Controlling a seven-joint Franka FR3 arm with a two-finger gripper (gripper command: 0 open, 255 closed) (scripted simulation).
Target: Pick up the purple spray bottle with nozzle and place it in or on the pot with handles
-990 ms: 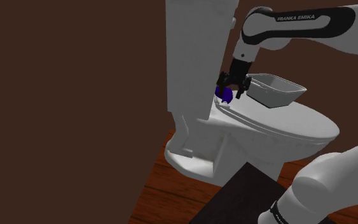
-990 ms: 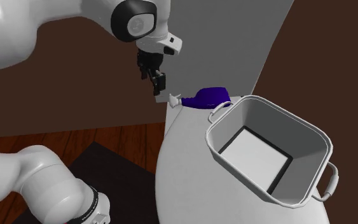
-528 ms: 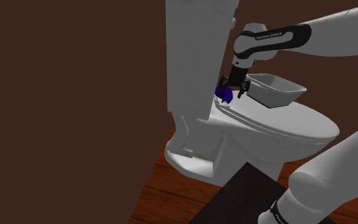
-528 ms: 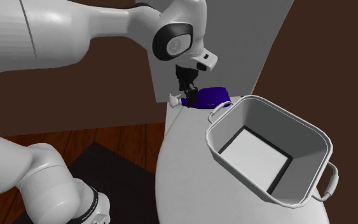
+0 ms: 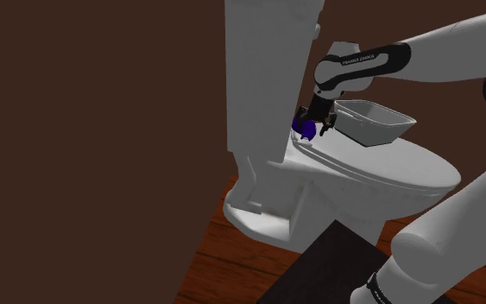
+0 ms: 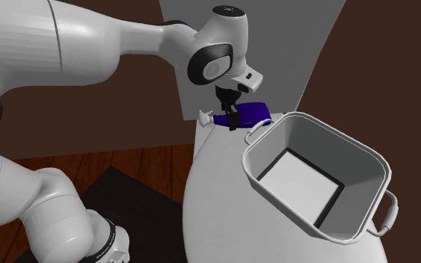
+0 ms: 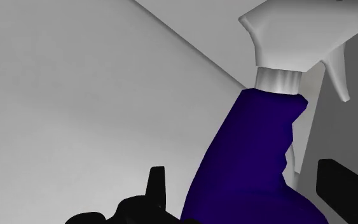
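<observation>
Purple spray bottle (image 6: 252, 111) is laid on its side on the closed toilet lid (image 6: 216, 194), white nozzle (image 7: 298, 28) pointed away from the pot (image 6: 336, 161), right against the tank (image 5: 262, 69). Gripper (image 6: 232, 121) is lowered over the bottle's body, close in front of the tank. Jaws are spread on either side of it, not clasped. The two-handled pot is set just beside the bottle on the lid, its pale bottom in plain sight. A dark mat (image 5: 327, 268) is seen on the wooden floor (image 5: 224, 259).

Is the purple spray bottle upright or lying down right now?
Lying on its side: the spray bottle rests flat on the toilet lid, white nozzle pointing away from the pot.
</observation>
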